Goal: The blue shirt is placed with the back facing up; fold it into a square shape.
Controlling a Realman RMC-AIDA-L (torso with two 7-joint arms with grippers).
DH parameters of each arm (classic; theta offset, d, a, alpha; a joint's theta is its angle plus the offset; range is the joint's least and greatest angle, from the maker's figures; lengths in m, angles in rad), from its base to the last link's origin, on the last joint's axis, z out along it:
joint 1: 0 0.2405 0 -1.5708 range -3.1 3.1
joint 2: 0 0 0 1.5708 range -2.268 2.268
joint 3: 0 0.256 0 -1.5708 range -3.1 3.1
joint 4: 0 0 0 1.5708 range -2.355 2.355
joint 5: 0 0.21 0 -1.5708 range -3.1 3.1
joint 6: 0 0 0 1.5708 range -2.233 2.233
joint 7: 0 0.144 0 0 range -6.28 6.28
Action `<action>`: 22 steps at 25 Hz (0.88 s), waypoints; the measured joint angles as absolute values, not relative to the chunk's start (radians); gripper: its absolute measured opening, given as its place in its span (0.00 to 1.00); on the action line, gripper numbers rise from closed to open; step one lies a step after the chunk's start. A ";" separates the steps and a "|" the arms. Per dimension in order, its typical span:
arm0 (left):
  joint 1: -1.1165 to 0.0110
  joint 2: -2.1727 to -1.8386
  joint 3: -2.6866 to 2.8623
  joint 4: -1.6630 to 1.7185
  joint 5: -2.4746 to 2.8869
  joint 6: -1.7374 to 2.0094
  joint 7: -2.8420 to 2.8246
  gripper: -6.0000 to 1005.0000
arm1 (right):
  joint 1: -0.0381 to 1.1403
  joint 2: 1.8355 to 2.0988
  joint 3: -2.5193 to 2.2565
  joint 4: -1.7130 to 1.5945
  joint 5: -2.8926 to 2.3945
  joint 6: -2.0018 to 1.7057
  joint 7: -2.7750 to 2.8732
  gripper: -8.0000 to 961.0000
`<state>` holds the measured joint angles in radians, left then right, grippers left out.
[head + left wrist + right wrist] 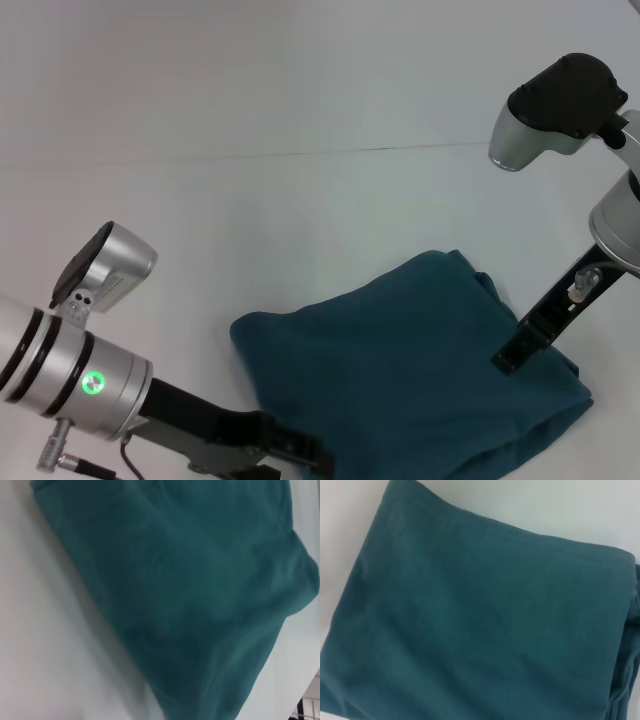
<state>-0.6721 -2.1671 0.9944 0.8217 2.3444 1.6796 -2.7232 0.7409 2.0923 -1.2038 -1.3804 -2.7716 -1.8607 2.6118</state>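
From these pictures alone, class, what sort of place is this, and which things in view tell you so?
Probably a robot test bench or lab, not a home: a bare white table with nothing else on it, two metal robot arms, left gripper and right gripper, over one folded blue shirt.

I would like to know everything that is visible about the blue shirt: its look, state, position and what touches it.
The blue shirt is plain dark teal, of soft fabric, with no lettering showing. It is already folded into a compact, roughly square bundle, with layered edges along one side, and lies flat on the white table, turned at an angle. The right end effector is at its right part and hovers above it without touching; the left end effector is at its near left edge, though contact there is unclear.
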 joint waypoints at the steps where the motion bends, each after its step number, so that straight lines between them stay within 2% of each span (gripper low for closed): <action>1: -0.675 -2.167 0.997 0.815 2.339 1.673 -2.722 0.88 | 0.741 2.092 -1.204 -1.380 -2.772 -1.861 2.612 0.83; 22: -0.704 -2.166 1.042 0.724 2.345 1.563 -2.707 0.88 | 0.730 2.094 -1.218 -1.381 -2.768 -1.865 2.610 0.83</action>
